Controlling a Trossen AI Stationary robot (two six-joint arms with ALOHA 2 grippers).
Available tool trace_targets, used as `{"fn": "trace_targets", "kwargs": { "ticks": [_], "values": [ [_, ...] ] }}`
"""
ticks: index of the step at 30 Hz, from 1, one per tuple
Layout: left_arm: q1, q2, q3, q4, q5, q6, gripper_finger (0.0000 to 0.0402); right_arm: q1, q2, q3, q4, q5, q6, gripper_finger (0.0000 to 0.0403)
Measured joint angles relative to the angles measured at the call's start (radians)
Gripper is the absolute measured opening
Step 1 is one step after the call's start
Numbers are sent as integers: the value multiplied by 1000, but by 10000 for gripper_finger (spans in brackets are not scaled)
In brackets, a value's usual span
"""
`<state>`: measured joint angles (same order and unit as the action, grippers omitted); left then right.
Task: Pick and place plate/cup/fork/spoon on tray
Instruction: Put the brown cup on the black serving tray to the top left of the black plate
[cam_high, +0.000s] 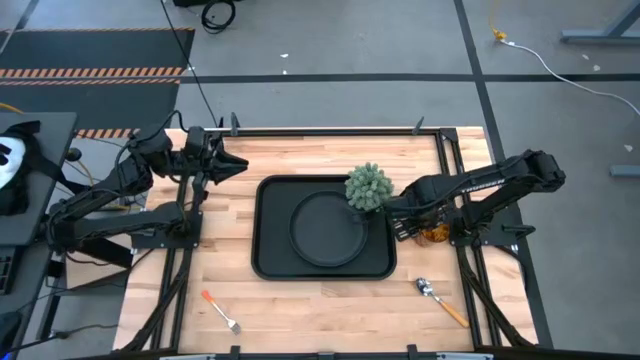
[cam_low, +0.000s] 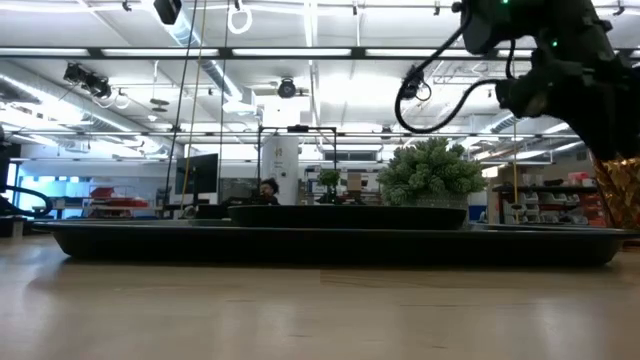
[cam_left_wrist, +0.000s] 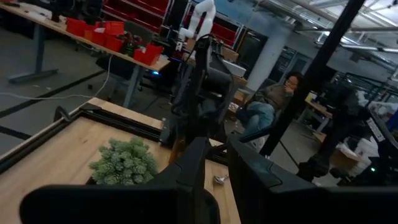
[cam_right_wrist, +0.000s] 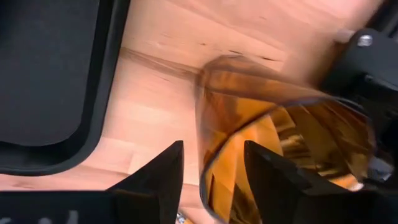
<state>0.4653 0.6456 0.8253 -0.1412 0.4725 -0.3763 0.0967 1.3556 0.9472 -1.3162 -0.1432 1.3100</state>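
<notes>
The black tray lies mid-table with the round black plate flat inside it. The amber cup stands on the wood just right of the tray, and fills the right wrist view. My right gripper is open and points down at the cup's rim. One finger is outside the wall and the other is over the cup's inside, with gaps showing on both sides of the wall. The fork lies near the front left. The spoon lies at the front right. My left gripper waits, partly open, at the far left.
A green bushy plant ball sits at the tray's far right corner, close to my right arm; it also shows in the low view. Black frame rails run along the table's far, left and right edges. A person sits in the room beyond the table.
</notes>
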Motion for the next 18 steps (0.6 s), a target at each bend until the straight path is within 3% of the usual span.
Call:
{"fn": "trace_targets", "kwargs": {
  "ticks": [5,10,12,18],
  "values": [
    [-29,0,0,23,1,13,73,0,1,-50,81,-5,-77,126],
    [-41,0,0,26,0,28,73,0,1,-39,88,2,-157,45],
    [-41,2,0,26,-1,28,77,1,1,-4,71,6,-173,15],
    [-40,12,0,26,-25,30,118,8,2,237,-68,104,-195,10]
  ]
}}
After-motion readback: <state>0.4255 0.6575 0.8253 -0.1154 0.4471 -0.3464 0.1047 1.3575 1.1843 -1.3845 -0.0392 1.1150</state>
